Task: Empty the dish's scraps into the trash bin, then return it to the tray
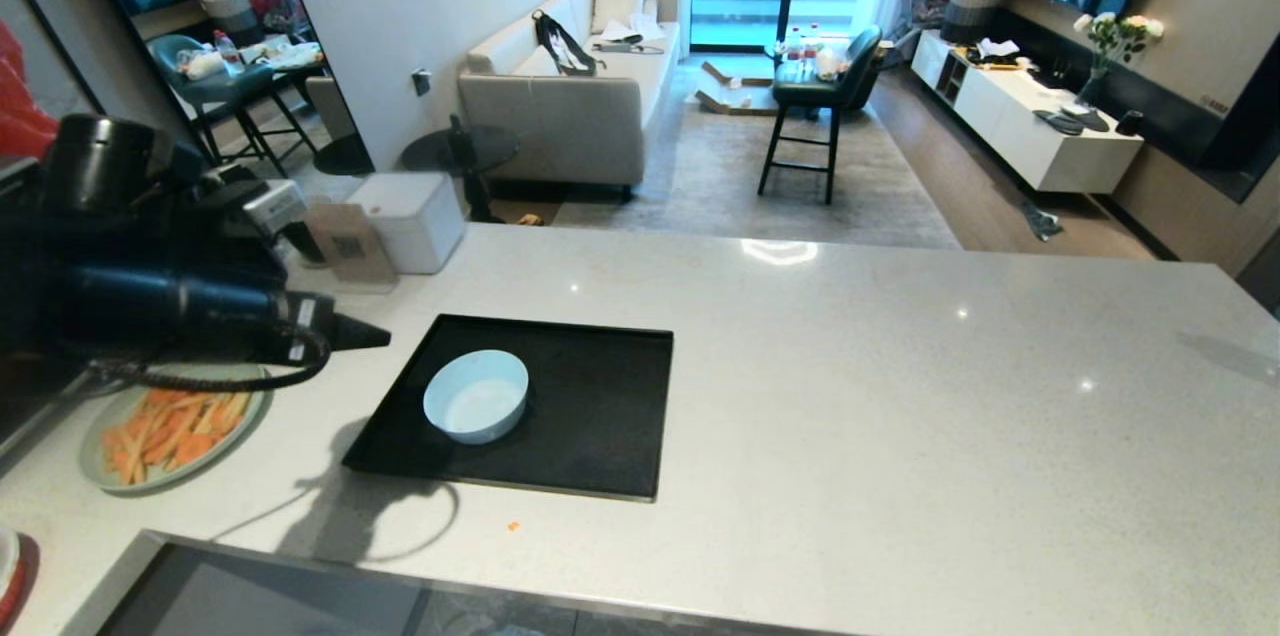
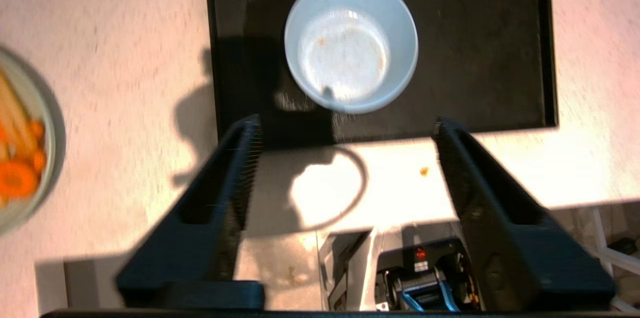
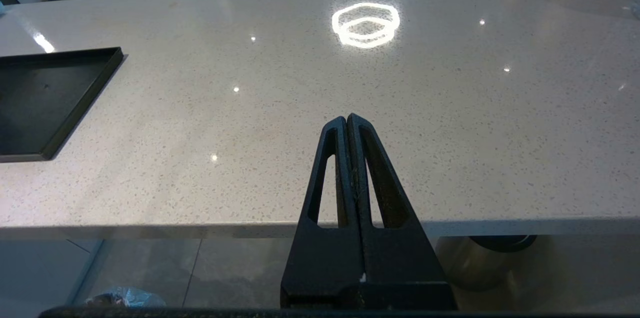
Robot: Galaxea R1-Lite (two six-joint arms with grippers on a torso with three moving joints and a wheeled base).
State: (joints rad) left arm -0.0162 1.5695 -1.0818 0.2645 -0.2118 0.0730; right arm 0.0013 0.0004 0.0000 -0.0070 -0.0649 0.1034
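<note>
On my head camera the pale blue bowl (image 1: 476, 395) sits upright and empty on the left part of the black tray (image 1: 600, 416), which lies flat on the speckled white desk (image 1: 900, 416). My left arm fills the left edge of that view as a dark mass, raised above the desk, its gripper (image 1: 360, 333) just off the tray's far left corner and partly over the pale green plate (image 1: 100, 461) of carrot strips (image 1: 170, 431). I cannot read the jaws from there.

The left wrist camera settles it: the left gripper (image 2: 345, 125) looks down at a slant with its jaws well apart and nothing between them, clear of the bowl (image 2: 351, 42), which shows only a faint orange smear inside. This view also shows a small orange crumb (image 2: 424, 171) on the desk just beside the tray's (image 2: 490, 58) edge, and the plate's rim (image 2: 50, 123) with carrot slices at one side. The crumb shows in the head view too (image 1: 513, 525), near the desk's front edge.

The right wrist camera shows what the head view does not: the right gripper (image 3: 348, 119) with its jaws pressed together, holding nothing, at the desk's (image 3: 450, 108) near edge, well apart from the tray's corner (image 3: 75, 98). Below the desk edge it shows a round shiny metal bin (image 3: 480, 258) with a black ring, largely hidden.
</note>
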